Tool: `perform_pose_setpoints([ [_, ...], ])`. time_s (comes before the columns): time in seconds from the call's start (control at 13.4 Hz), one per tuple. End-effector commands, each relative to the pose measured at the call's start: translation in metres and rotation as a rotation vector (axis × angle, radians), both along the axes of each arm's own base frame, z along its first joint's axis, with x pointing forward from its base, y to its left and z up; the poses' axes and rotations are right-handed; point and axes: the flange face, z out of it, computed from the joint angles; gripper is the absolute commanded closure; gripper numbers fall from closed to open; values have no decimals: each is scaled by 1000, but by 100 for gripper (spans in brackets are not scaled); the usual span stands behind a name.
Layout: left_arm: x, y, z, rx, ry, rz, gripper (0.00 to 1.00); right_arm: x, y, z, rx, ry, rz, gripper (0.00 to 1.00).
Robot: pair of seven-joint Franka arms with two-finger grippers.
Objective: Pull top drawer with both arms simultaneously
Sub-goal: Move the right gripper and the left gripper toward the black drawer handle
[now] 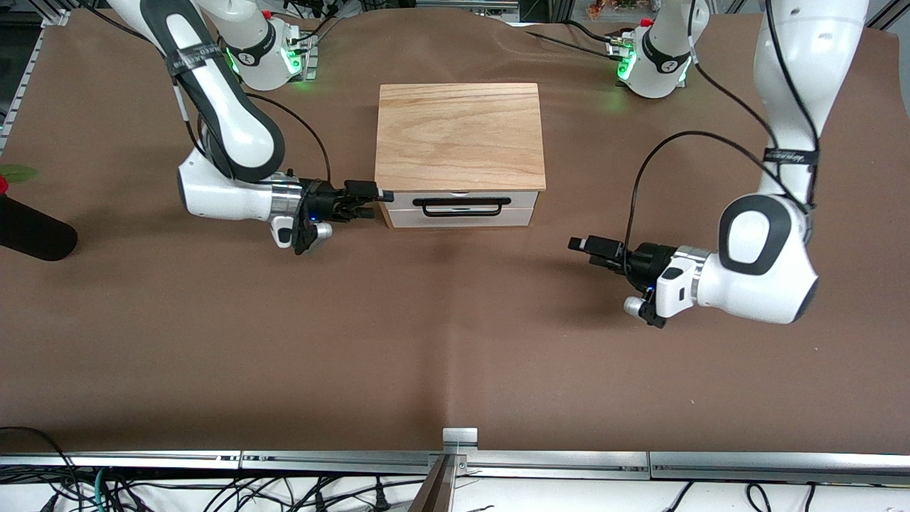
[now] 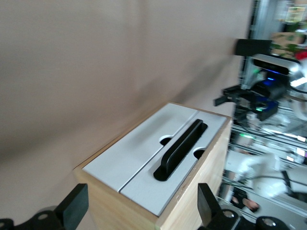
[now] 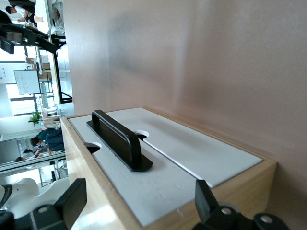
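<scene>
A wooden box with an oak-grain lid [image 1: 459,135] stands mid-table, its two white fronts facing the front camera. The top drawer [image 1: 405,202] [image 2: 201,158] [image 3: 144,184] is shut flush and carries a wide black bar handle [image 1: 466,206] [image 2: 182,148] [image 3: 117,139]. My right gripper [image 1: 377,203] [image 3: 138,201] is open, level with the drawer front at the box's corner toward the right arm's end. My left gripper [image 1: 586,250] [image 2: 140,211] is open over bare table, apart from the box toward the left arm's end. Neither touches the handle.
The lower white drawer front [image 1: 462,217] sits just under the top one. A black cylinder [image 1: 32,233] stands at the table edge at the right arm's end. Both green-lit bases [image 1: 266,53] [image 1: 654,64] stand along the table edge farthest from the front camera. A metal rail [image 1: 455,459] lines the nearest edge.
</scene>
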Motion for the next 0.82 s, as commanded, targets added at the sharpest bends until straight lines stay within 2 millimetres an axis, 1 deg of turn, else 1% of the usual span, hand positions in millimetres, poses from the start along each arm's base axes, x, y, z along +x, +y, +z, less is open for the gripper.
perform_pose_setpoints([
  [0.0, -28, 1, -33, -175, -12, 26, 0, 5, 12, -7, 29, 5, -9, 1],
  [0.07, -38, -3, -48, -216, -9, 55, 0, 5, 14, -12, 33, 15, -21, 5],
  [0.15, -46, -8, -61, -241, -11, 77, 0, 0, 26, -17, 53, 37, -21, 12],
  [0.22, -58, -19, -76, -276, -13, 97, 0, 5, 31, -14, 70, 43, -32, 21],
  [0.3, -70, -29, -90, -307, -25, 126, 0, 11, 34, -12, 73, 63, -36, 21],
  [0.37, -82, -40, -103, -327, -36, 148, 0, 13, 35, -17, 50, 74, -18, 20],
  [0.45, -91, -49, -114, -340, -41, 160, 0, 14, 36, -16, 24, 59, 18, 19],
  [0.6, -103, -59, -123, -360, -36, 180, 0, 20, 40, -6, 15, 61, 62, 18],
  [0.74, -113, -68, -130, -361, -43, 192, 0, 31, 43, 4, -2, 60, 76, 18],
])
